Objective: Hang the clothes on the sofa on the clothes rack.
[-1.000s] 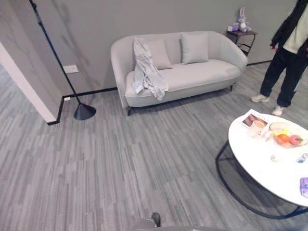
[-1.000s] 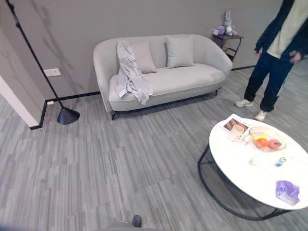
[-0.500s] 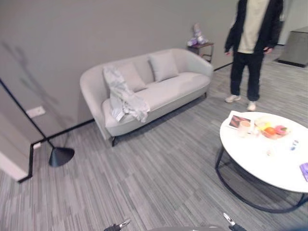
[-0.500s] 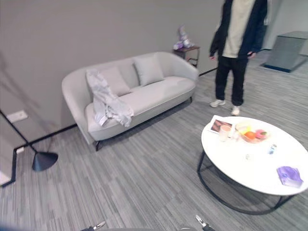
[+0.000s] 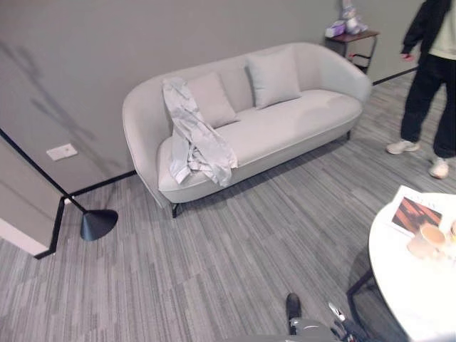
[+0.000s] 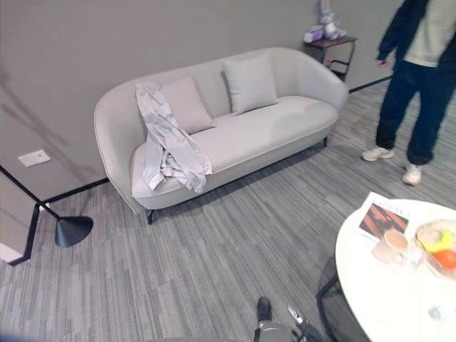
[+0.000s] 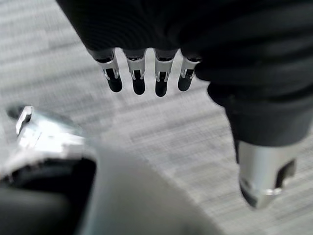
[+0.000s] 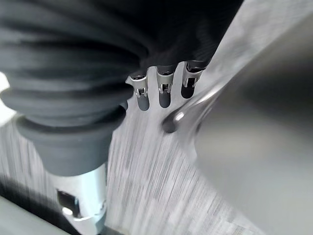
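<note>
Plainly the step in hand is the approach: the grey garment [image 5: 194,140] lies draped over the back and seat at the left end of the sofa [image 5: 299,125], well apart from the robot; the left hand [image 7: 146,73] and right hand [image 8: 161,88] hang relaxed-fingered, holding nothing — best to walk straight in, skirting the round table [image 6: 370,285], before reaching.
</note>
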{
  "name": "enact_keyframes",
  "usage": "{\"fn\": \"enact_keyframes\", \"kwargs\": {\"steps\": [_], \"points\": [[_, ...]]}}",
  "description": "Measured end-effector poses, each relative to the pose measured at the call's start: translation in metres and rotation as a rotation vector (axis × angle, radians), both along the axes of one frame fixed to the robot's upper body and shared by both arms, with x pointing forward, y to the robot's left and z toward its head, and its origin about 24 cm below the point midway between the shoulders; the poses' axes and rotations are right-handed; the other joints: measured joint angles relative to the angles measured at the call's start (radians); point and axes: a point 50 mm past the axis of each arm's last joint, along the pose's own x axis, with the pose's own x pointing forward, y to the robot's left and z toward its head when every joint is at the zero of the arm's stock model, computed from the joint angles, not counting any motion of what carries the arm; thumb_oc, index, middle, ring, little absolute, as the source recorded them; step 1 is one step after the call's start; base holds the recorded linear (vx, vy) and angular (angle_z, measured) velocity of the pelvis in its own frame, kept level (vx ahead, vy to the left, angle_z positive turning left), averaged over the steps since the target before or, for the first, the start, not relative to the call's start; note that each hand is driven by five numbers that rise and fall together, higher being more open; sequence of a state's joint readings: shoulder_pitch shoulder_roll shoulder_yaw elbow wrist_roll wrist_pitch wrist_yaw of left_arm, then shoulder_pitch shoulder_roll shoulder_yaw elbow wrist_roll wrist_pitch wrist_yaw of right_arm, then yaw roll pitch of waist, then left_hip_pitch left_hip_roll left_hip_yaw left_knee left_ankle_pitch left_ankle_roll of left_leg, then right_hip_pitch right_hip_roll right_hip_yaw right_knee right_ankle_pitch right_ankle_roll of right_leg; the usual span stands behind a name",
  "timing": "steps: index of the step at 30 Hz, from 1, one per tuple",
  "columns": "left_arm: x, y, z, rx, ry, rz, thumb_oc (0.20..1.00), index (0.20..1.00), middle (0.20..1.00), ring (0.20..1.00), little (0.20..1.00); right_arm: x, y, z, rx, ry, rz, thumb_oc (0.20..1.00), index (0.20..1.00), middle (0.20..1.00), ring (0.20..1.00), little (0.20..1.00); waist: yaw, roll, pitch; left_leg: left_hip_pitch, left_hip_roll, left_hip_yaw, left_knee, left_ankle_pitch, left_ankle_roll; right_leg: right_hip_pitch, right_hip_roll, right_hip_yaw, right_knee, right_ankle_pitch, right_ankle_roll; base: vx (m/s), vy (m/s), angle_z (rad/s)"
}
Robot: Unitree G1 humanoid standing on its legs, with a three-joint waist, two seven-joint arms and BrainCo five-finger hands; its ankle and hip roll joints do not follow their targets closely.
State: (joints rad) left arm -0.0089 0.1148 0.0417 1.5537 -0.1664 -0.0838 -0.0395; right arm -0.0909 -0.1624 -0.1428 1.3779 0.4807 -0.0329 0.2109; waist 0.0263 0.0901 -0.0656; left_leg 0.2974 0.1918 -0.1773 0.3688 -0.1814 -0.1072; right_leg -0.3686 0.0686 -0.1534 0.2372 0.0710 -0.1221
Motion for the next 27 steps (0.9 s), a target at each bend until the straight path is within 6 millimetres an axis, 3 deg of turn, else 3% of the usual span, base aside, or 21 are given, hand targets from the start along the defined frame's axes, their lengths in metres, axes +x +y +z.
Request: {"fn": "enact_keyframes", "kwargs": {"steps": [1,3,5,6,7,8,9,11,12,13,14,15,16,17,18,19,21,23,24,25,27], "points": [[0.007,0.005,0.001,0.012,-0.028,-0.003,1.0,1.0,1.0,1.0,1.0,0.004,0.008,0.0,0.018,-0.01,0.008,1.0,1.0,1.0,1.0,1.0,0.01,-0.026,-0.003,-0.048,0.032,0.009,0.017,0.006,0.008,0.032,0.013,-0.012,-0.019,-0.031,-0.003,0.56,-0.387,0.43],[0.019,0.015,0.003,0.035,-0.079,-0.002,1.0,1.0,1.0,1.0,1.0,0.011,0.018,0.0,0.034,-0.036,0.037,1.0,1.0,1.0,1.0,1.0,0.036,-0.069,-0.001,-0.194,0.082,0.024,0.196,0.039,0.047,0.102,0.04,-0.023,-0.028,-0.095,-0.011,0.48,-0.448,0.29],[0.024,0.027,0.006,0.063,-0.095,0.002,1.0,1.0,1.0,1.0,1.0,0.014,0.021,0.001,0.028,-0.042,0.065,1.0,1.0,1.0,1.0,1.0,0.055,-0.125,0.002,-0.375,0.109,0.037,0.364,0.111,0.108,0.173,0.028,-0.049,-0.038,-0.136,-0.054,0.37,-0.367,0.42],[0.029,0.035,0.008,0.084,-0.11,-0.004,1.0,1.0,1.0,1.0,1.0,0.01,0.022,-0.001,0.027,-0.022,0.06,1.0,1.0,1.0,1.0,1.0,0.074,-0.163,0.005,-0.464,0.132,0.077,0.417,0.13,0.134,0.218,0.016,-0.054,-0.067,-0.143,-0.065,0.38,-0.251,0.36],[0.028,0.04,0.01,0.098,-0.112,-0.004,1.0,1.0,1.0,1.0,1.0,0.007,0.022,-0.002,0.023,-0.006,0.062,1.0,1.0,1.0,1.0,1.0,0.091,-0.182,0.011,-0.513,0.125,0.096,0.413,0.136,0.124,0.249,0.005,-0.06,-0.09,-0.147,-0.052,0.26,-0.127,0.17],[0.023,0.043,0.01,0.107,-0.108,0.0,1.0,1.0,1.0,1.0,1.0,0.003,0.021,-0.003,0.016,0.014,0.065,1.0,1.0,1.0,1.0,1.0,0.101,-0.211,0.014,-0.544,0.116,0.107,0.376,0.137,0.112,0.311,-0.009,-0.057,-0.141,-0.138,-0.014,0.14,-0.057,0.06],[0.014,0.041,0.009,0.104,-0.099,0.009,1.0,1.0,1.0,1.0,1.0,-0.011,0.016,-0.005,0.0,0.055,0.059,1.0,1.0,1.0,1.0,1.0,0.102,-0.229,0.014,-0.563,0.05,0.1,0.265,0.152,0.048,0.41,-0.027,-0.067,-0.204,-0.127,0.009,0.4,-0.155,-0.04],[0.007,0.038,0.007,0.092,-0.065,0.004,1.0,1.0,1.0,1.0,1.0,-0.012,0.008,-0.004,-0.021,0.048,0.057,1.0,1.0,1.0,1.0,1.0,0.091,-0.199,0.012,-0.587,0.017,0.11,0.242,0.235,0.05,0.438,-0.015,-0.069,-0.193,-0.142,0.03,0.39,-0.157,-0.22],[0.0,0.036,0.006,0.084,-0.036,0.008,1.0,1.0,1.0,1.0,1.0,-0.009,0.005,-0.003,-0.033,0.032,0.065,1.0,1.0,1.0,1.0,1.0,0.101,-0.177,0.009,-0.609,-0.006,0.14,0.22,0.241,0.021,0.459,-0.004,-0.083,-0.214,-0.173,0.059,0.0,0.0,-0.06],[0.003,0.034,0.006,0.082,-0.034,0.005,1.0,1.0,1.0,1.0,1.0,-0.022,0.003,-0.005,-0.045,0.059,0.084,1.0,1.0,1.0,1.0,1.0,0.087,-0.185,0.007,-0.607,-0.042,0.172,0.14,0.207,-0.03,0.488,-0.01,-0.104,-0.275,-0.157,0.036,0.34,-0.087,0.07],[0.001,0.028,0.005,0.069,-0.034,0.008,1.0,1.0,1.0,1.0,1.0,-0.041,-0.003,-0.007,-0.057,0.126,0.087,1.0,1.0,1.0,1.0,1.0,0.084,-0.152,0.0,-0.6,-0.083,0.237,0.045,0.255,0.053,0.503,0.006,-0.109,-0.27,-0.154,0.052,0.34,-0.087,0.24],[-0.006,0.031,0.005,0.073,-0.008,0.016,1.0,1.0,1.0,1.0,1.0,-0.047,0.002,-0.009,-0.062,0.151,0.125,1.0,1.0,1.0,1.0,1.0,0.094,-0.167,-0.002,-0.606,-0.1,0.275,0.037,0.216,0.049,0.53,-0.003,-0.123,-0.303,-0.167,0.074,0.66,-0.109,0.27],[-0.006,0.033,0.005,0.085,-0.008,0.018,1.0,1.0,1.0,1.0,1.0,-0.048,0.009,-0.011,-0.064,0.178,0.203,1.0,1.0,1.0,1.0,1.0,0.118,-0.176,0.005,-0.592,-0.178,0.295,-0.093,0.206,0.044,0.54,-0.023,-0.126,-0.307,-0.161,0.081,0.4,-0.024,0.37],[-0.002,0.038,0.007,0.097,-0.004,0.009,1.0,1.0,1.0,1.0,1.0,-0.04,0.017,-0.011,-0.084,0.162,0.289,1.0,1.0,1.0,1.0,1.0,0.129,-0.201,0.005,-0.624,-0.233,0.309,-0.098,0.189,0.066,0.556,-0.049,-0.105,-0.331,-0.198,0.124,0.51,-0.023,0.29],[-0.006,0.039,0.007,0.104,0.009,0.019,1.0,1.0,1.0,1.0,1.0,-0.021,0.021,-0.008,-0.097,0.105,0.333,1.0,1.0,1.0,1.0,1.0,0.143,-0.201,0.008,-0.624,-0.276,0.315,-0.195,0.213,0.091,0.562,-0.059,-0.098,-0.323,-0.191,0.116,0.32,0.005,-0.05],[-0.013,0.037,0.006,0.101,0.025,0.042,1.0,1.0,1.0,1.0,1.0,-0.001,0.024,-0.004,-0.104,0.045,0.339,1.0,1.0,1.0,1.0,1.0,0.166,-0.186,0.013,-0.626,-0.279,0.323,-0.258,0.251,0.11,0.58,-0.048,-0.082,-0.325,-0.189,0.12,0.33,0.013,-0.33],[-0.025,0.034,0.005,0.091,0.065,0.072,1.0,1.0,1.0,1.0,1.0,0.032,0.031,0.006,-0.126,-0.067,0.384,1.0,1.0,1.0,1.0,1.0,0.202,-0.162,0.012,-0.632,-0.254,0.314,-0.321,0.257,0.102,0.617,-0.042,-0.043,-0.326,-0.21,0.124,0.21,0.018,-0.6],[-0.032,0.033,0.005,0.089,0.082,0.076,1.0,1.0,1.0,1.0,1.0,0.074,0.045,0.025,-0.148,-0.238,0.445,1.0,1.0,1.0,1.0,1.0,0.216,-0.156,0.017,-0.646,-0.184,0.312,-0.275,0.258,0.099,0.684,-0.041,-0.001,-0.324,-0.257,0.127,0.35,0.095,-0.56],[-0.017,0.038,0.006,0.103,0.029,0.061,1.0,1.0,1.0,1.0,1.0,0.091,0.053,0.036,-0.163,-0.332,0.503,1.0,1.0,1.0,1.0,1.0,0.225,-0.199,0.019,-0.614,-0.205,0.355,-0.242,0.27,0.112,0.696,-0.078,0.025,-0.254,-0.272,0.126,0.28,0.095,-0.11],[-0.012,0.044,0.008,0.117,0.009,0.053,1.0,1.0,1.0,1.0,1.0,0.097,0.055,0.042,-0.167,-0.369,0.508,1.0,1.0,1.0,1.0,1.0,0.225,-0.215,0.018,-0.603,-0.212,0.364,-0.247,0.268,0.114,0.691,-0.085,0.029,-0.211,-0.264,0.12,0.1,0.035,0.21],[0.002,0.046,0.008,0.121,-0.033,0.044,1.0,1.0,1.0,1.0,1.0,0.098,0.05,0.044,-0.188,-0.386,0.502,1.0,1.0,1.0,1.0,1.0,0.222,-0.22,0.02,-0.569,-0.215,0.41,-0.264,0.256,0.127,0.671,-0.1,0.04,-0.148,-0.257,0.117,0.5,0.233,0.28]]}}
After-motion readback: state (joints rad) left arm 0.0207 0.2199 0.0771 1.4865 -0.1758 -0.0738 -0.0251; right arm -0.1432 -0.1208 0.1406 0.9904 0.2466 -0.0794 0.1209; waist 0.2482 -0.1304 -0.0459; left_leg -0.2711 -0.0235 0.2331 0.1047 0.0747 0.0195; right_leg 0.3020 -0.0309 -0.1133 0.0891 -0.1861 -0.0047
